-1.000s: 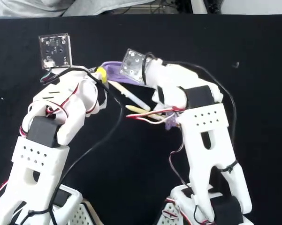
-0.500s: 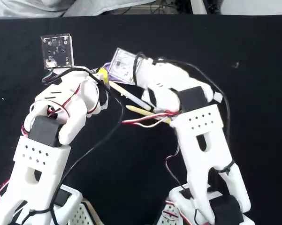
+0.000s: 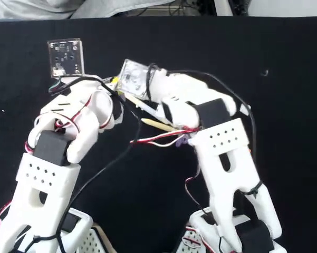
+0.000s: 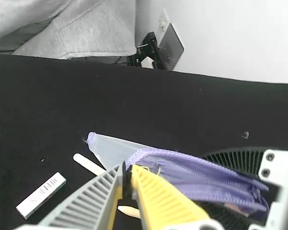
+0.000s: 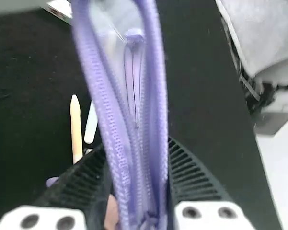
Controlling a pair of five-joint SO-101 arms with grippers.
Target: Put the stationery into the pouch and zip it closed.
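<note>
Standing beside the table [image 3: 285, 79], I see both pincers taken up with the pouch [image 4: 191, 175], which is held by its purple zip edge between them; the left gripper [image 4: 127, 173] has its grey and yellow fingers pinched together on one end of the zip, and the right gripper [image 5: 136, 146] has its black jaws clamped about the other end, so the pouch's long axis runs from one pincer to the other; the two rows of zip teeth stand a little apart, so the mouth looks narrowly open; as far as I can tell no stationery is inside; the white pen [image 3: 145, 107] and the cream stick [image 3: 159, 124] lie on the table just under the right arm's wrist, side by side, their long axes slanting from near the left gripper toward the right arm's base; a white block [image 4: 40, 195] lies farther out on the left gripper's side; I judge that one pincer must let go to fetch anything, and the right one is nearer the pen and stick, which lie below the pouch and not before its mouth
</note>
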